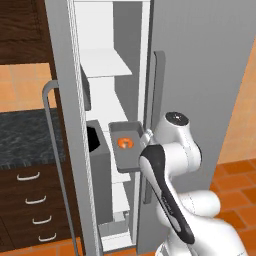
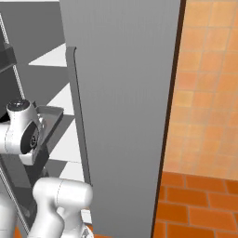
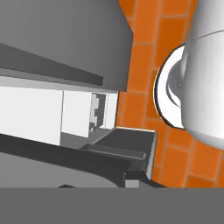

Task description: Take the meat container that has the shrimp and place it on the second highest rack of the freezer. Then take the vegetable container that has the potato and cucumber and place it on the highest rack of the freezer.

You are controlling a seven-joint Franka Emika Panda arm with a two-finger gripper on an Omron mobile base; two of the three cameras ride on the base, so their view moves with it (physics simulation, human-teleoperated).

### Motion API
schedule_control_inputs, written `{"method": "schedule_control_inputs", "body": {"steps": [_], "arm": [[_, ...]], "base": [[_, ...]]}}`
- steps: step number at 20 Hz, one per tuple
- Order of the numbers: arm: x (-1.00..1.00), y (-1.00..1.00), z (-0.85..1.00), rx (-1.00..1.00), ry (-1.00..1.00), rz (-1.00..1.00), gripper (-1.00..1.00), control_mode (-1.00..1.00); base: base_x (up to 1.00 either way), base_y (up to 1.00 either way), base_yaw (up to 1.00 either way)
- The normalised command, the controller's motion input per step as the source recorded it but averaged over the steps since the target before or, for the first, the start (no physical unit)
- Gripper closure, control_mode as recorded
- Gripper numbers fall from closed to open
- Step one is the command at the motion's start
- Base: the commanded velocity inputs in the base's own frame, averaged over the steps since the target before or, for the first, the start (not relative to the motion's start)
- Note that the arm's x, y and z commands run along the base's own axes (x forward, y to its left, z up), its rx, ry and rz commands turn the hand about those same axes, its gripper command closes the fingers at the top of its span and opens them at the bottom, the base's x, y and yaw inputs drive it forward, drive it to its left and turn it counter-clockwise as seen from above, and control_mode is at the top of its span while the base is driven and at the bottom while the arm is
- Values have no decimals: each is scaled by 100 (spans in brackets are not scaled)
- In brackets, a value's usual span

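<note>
Freezer (image 1: 200, 75) door open, narrow white interior on view. Thin white racks stacked inside: upper rack (image 1: 102, 64) bare on top; next rack down (image 1: 107, 107) likewise bare. Grey meat container (image 1: 125, 145) about level with the second rack, shrimp (image 1: 126, 142) in it (contact with rack hidden by arm). White bins (image 1: 112, 231) at compartment bottom. Orange tile floor (image 1: 237, 192) below freezer.
</note>
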Motion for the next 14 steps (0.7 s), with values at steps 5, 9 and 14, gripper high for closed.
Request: {"method": "schedule_control_inputs", "body": {"steps": [5, 9, 14], "arm": [[100, 0, 19, -6, -8, 0, 100, -100], [100, 1, 19, -9, -1, 0, 100, -100], [100, 8, -2, -2, 3, 0, 100, -100]], "base": [[0, 0, 0], [0, 0, 0], [0, 0, 0]]}}
